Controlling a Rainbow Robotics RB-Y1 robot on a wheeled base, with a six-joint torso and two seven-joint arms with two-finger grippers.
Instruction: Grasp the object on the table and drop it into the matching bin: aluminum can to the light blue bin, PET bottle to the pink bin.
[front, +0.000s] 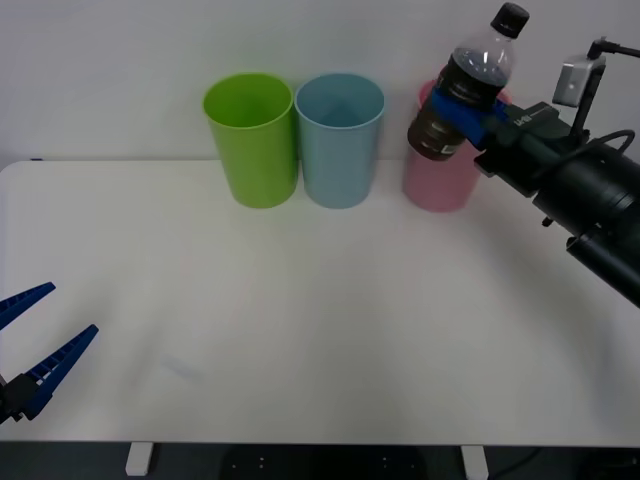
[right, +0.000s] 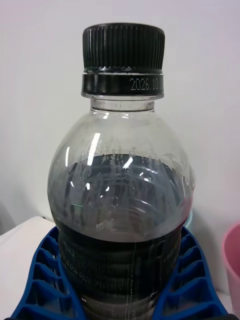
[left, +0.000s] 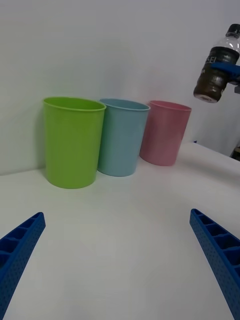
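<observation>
The right gripper (front: 468, 108) has its jaws clamped on the PET bottle (front: 462, 92), black-capped, clear, half full of dark liquid, tilted in the air in front of the pink bin (front: 440, 180), while the left gripper (front: 40, 340) waits with jaws apart well above the white surface (front: 320, 320).

Three bins (front: 340, 140), one PET bottle (front: 465, 90), two tools (front: 470, 112).

PET bottle (front: 468, 92): clear plastic, dark brown-black liquid, dark label, black ribbed cap; upper right of the front view
right gripper (front: 470, 112): blue ribbed fingers on a black arm
left gripper (front: 40, 350): blue ribbed fingers, lower left
pink bin (front: 440, 180): plain pink
light blue bin (front: 340, 140): plain pale blue
lime green bin (front: 252, 140): plain bright green
table (front: 320, 320): plain white
</observation>
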